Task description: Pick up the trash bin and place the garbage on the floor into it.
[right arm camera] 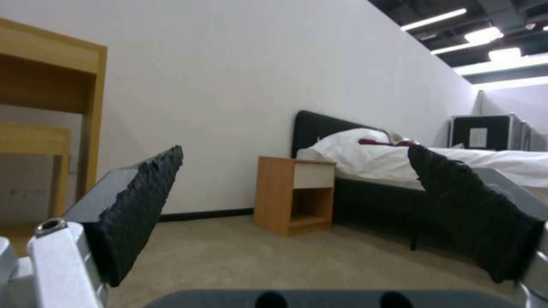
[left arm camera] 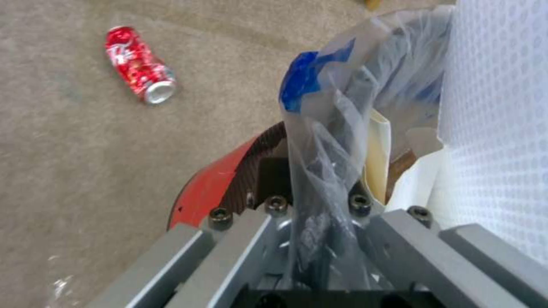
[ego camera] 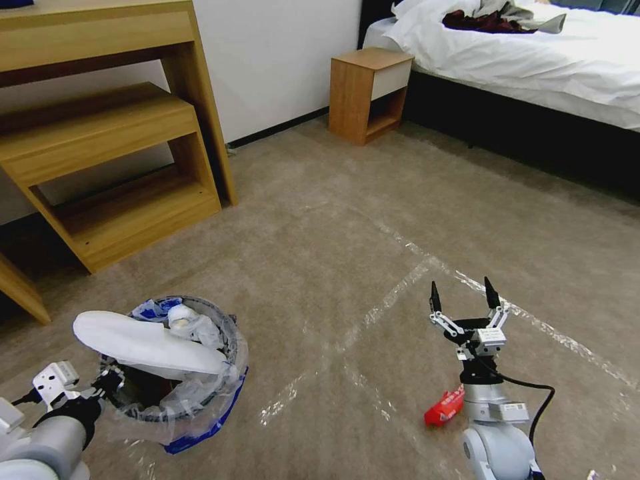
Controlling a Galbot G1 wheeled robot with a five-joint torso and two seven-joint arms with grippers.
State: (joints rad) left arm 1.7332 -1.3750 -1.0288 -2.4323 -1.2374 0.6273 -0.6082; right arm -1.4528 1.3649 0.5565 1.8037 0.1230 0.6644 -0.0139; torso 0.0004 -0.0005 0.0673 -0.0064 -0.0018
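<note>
The trash bin (ego camera: 200, 400), red and blue with a crinkled clear bag, hangs at the lower left. My left gripper (ego camera: 107, 383) is shut on its near rim. A white slipper (ego camera: 143, 347) sticks out across the bin's top, over other white garbage. In the left wrist view my left gripper (left arm camera: 308, 188) clamps the red rim (left arm camera: 214, 188) and the bag (left arm camera: 337, 128), with the slipper (left arm camera: 496, 128) beside them. A red can (left arm camera: 140, 64) lies on the floor (ego camera: 373, 220). My right gripper (ego camera: 465, 297) is open and holds nothing, raised above a red piece of garbage (ego camera: 445, 407).
A wooden desk with shelves (ego camera: 113, 153) stands at the left. A small nightstand (ego camera: 370, 93) sits against the wall beside a bed (ego camera: 533, 60) at the far right. Shiny tape strips (ego camera: 400, 280) cross the carpet. Open carpet lies between the arms and ahead.
</note>
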